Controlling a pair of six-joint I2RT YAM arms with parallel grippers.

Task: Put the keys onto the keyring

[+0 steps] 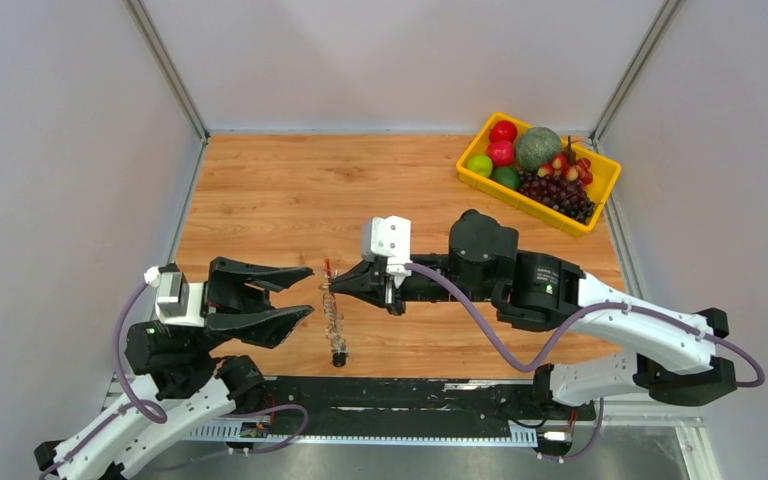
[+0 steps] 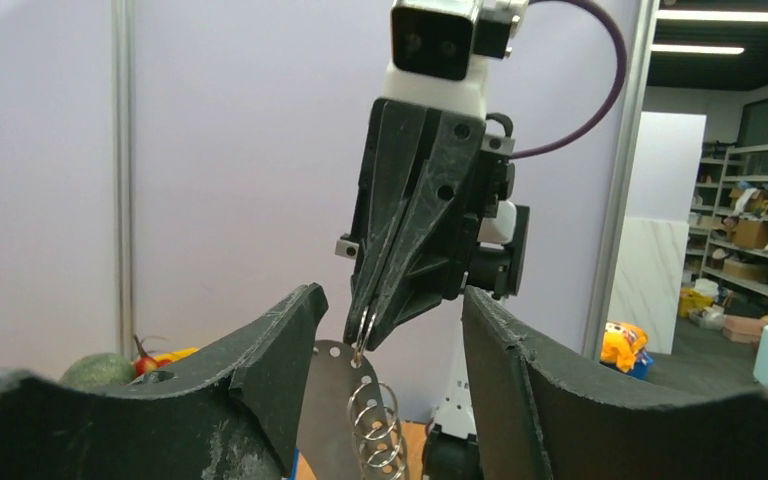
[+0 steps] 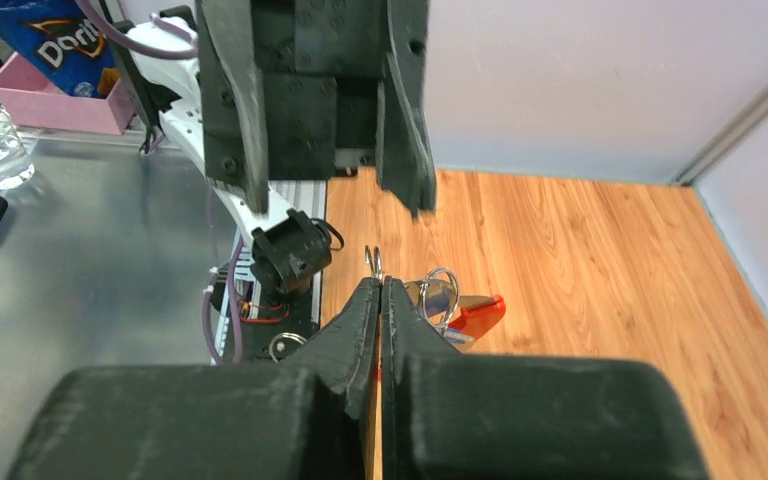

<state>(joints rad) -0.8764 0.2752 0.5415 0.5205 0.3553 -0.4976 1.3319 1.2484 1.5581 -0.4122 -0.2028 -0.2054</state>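
right gripper [image 1: 332, 284] comes in from 3 o'clock, jaws pressed flat together, pinching the keyring [image 1: 334, 315] by a small wire loop [image 2: 364, 328] at its top end. left gripper [image 1: 308, 291] faces it from 9 o'clock, jaws standing wide and nothing between them.

here's the relation that matters: in the top view the keyring sits just off the left fingertips, at their 3 o'clock. its long axis runs 12 to 6, square across the line between the two grippers. the right arm has it; the left is just beside it, apart, not touching. my read is that the left has to close in on the lower part while the right steadies the top.

the left wrist view gives what the overhead can't: the keyring hangs below the pinch, a grey plate [image 2: 332, 395] with a hole, then a stack of split rings [image 2: 375, 422], framed between the left's own fingers [image 2: 270, 370]. the right wrist view adds the red part [image 3: 480, 308], off at 3 o'clock of the shut tips, and the loop poking up above them.

the top view alone shows a dark piece [image 1: 339, 352] at the 6 o'clock end, maybe a black key head, too small to call. no key shows plainly anywhere. the yellow fruit tray [image 1: 478, 183] sits well apart at 2 o'clock.
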